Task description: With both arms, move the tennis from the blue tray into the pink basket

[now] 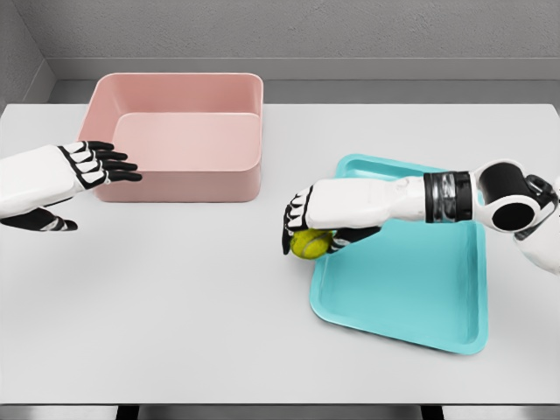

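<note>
So, left to right. Left hand (pixel 94 164) comes in at the left edge, fingers stretched flat and loosely spread, holding nothing, fingertips just beside the near-left corner of the pink basket (pixel 179 179); cannot tell if they touch its wall. The thumb sits lower, apart from the fingers. The basket stands at the back left of the grey table (pixel 175 306); nothing visible inside it.

Mid-frame: tennis ball (pixel 308 243), yellow-green, at the left edge of the blue tray (pixel 420 297), over or just past the rim. Cannot tell whether it is lifted or resting on the table. It is well apart from the basket.

Right hand (pixel 306 229) reaches across the tray from the right, palm down, fingers curled over the top and far side of the ball, thumb on the near right side. It reads as closed round the ball, though how firm the contact is cannot be seen.

Handling, as a judgement: the ball is likely light, slightly springy, felt-covered so not slippery, not fragile. Being round, it will roll if released on the flat table or the shallow tray rim. Best hold is a wrap across its widest part, fingers opposite thumb, as here. For a two-arm transfer, the left palm would need to cup it from below or the side.
</note>
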Robot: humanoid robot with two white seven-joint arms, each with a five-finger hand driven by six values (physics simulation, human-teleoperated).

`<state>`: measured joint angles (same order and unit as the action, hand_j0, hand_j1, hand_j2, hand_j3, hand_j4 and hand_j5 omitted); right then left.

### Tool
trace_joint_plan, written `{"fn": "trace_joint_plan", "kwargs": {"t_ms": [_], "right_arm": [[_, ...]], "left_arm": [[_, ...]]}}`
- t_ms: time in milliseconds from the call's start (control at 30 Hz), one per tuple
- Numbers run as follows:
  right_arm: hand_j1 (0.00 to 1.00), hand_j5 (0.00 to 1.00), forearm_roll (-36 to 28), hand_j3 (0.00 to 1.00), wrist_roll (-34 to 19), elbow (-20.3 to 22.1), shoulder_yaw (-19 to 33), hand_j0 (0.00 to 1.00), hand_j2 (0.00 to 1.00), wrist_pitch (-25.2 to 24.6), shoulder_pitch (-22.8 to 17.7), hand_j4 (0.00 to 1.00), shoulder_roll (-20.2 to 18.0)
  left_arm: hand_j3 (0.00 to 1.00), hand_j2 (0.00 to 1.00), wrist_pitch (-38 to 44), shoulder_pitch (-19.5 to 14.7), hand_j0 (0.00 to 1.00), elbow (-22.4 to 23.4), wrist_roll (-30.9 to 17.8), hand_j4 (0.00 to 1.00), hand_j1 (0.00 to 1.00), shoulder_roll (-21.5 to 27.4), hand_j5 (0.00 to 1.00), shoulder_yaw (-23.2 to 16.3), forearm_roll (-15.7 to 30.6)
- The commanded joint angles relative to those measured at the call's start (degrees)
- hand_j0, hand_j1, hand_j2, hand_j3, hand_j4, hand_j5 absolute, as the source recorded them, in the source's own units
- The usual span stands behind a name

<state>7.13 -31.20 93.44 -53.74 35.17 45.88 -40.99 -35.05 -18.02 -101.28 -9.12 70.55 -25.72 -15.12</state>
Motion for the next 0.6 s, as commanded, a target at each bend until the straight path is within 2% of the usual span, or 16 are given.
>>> {"fn": "trace_joint_plan", "kwargs": {"t_ms": [0,133,267,367,433,567], "right_arm": [[0.58,0.58,-0.5,0.58,-0.2,-0.1,-0.6,0.58,0.58,-0.2,0.2,0.58,1.4],[0.58,0.58,-0.5,0.58,-0.6,-0.4,-1.7,0.58,0.58,-0.2,1.3,0.58,3.3],[0.58,0.58,-0.4,0.58,-0.6,-2.4,-3.3,0.58,0.58,-0.2,1.9,0.58,5.6],[0.58,0.58,0.1,0.58,-0.6,-4.0,-4.0,0.58,0.58,-0.2,2.1,0.58,7.6],[0.58,0.58,0.1,0.58,-0.7,-5.7,-4.4,0.58,0.58,-0.2,2.4,0.58,9.3],[0.59,0.59,1.4,0.59,-0.6,-7.5,-5.9,0.59,0.59,-0.6,3.0,0.59,11.2]], "left_arm": [[1.00,1.00,0.1,0.0,1.00,-0.1,1.6,1.00,1.00,-0.7,1.00,0.0,0.4],[1.00,1.00,0.1,-1.4,1.00,-0.1,2.0,1.00,1.00,-4.2,1.00,0.0,0.4],[1.00,1.00,0.1,-2.3,1.00,-0.1,4.7,1.00,1.00,-4.2,1.00,0.0,0.4],[1.00,1.00,0.1,-2.7,1.00,-0.1,4.6,1.00,1.00,-4.5,1.00,-0.2,0.4],[1.00,1.00,0.1,-3.0,1.00,-0.1,4.2,1.00,1.00,-4.6,1.00,-2.2,0.2],[1.00,1.00,0.1,-3.3,1.00,-0.1,3.6,1.00,1.00,-4.8,1.00,-3.9,-6.8]]}}
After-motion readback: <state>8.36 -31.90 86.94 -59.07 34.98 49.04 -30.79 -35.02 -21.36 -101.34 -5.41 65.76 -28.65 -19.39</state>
